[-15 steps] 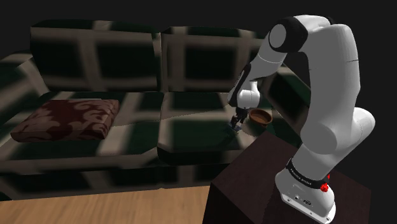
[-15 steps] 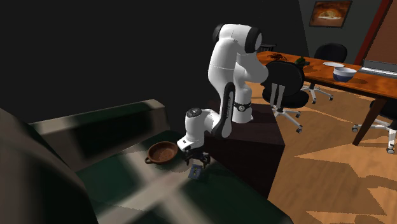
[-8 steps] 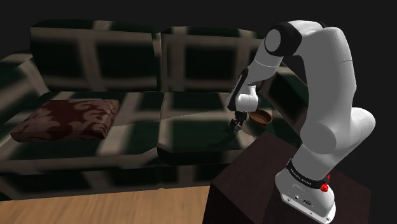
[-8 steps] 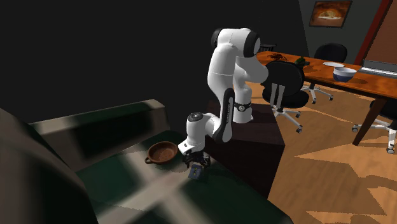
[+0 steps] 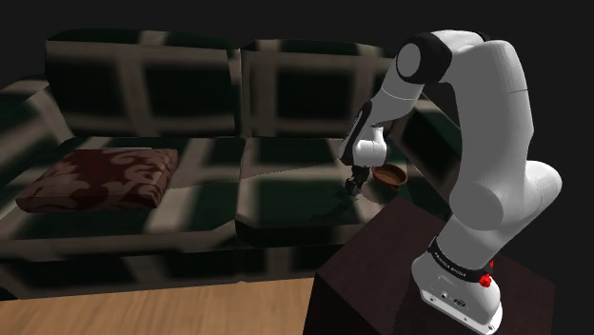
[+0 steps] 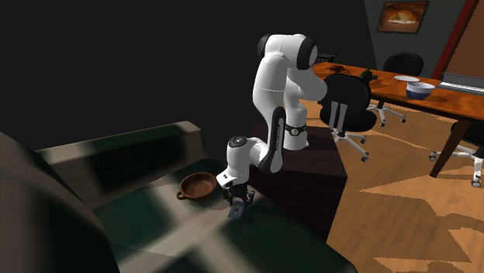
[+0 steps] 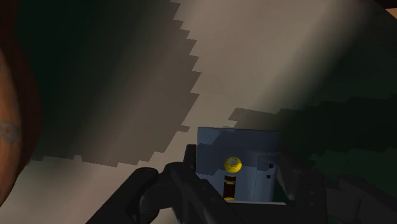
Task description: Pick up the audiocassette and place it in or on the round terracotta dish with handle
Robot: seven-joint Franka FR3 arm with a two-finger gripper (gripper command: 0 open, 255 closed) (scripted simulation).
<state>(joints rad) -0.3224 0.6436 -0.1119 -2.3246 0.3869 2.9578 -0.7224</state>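
The audiocassette (image 7: 240, 147) is a grey-blue slab with a yellow hub, resting on the green-and-beige sofa seat (image 5: 286, 186). My black gripper (image 7: 235, 175) is down over it, one finger against each side edge, shut on it. In the second exterior view the gripper (image 6: 238, 202) sits low over the cassette (image 6: 240, 211), which still touches the cushion. The round brown dish with a handle (image 6: 198, 185) lies a short way off on the same seat, next to the gripper (image 5: 354, 187) and the cassette in the shoulder view. The dish's rim (image 7: 13, 114) also shows in the wrist view.
A patterned dark red cushion (image 5: 100, 178) lies at the sofa's far end. The dark stand (image 5: 419, 276) butts against the sofa's front. Behind the arm stand office chairs (image 6: 345, 105) and a wooden table (image 6: 434, 97) with a bowl.
The gripper has sunk a little, from just above the cassette to around it, and the arm has leaned slightly forward. The cassette and the dish have not moved.
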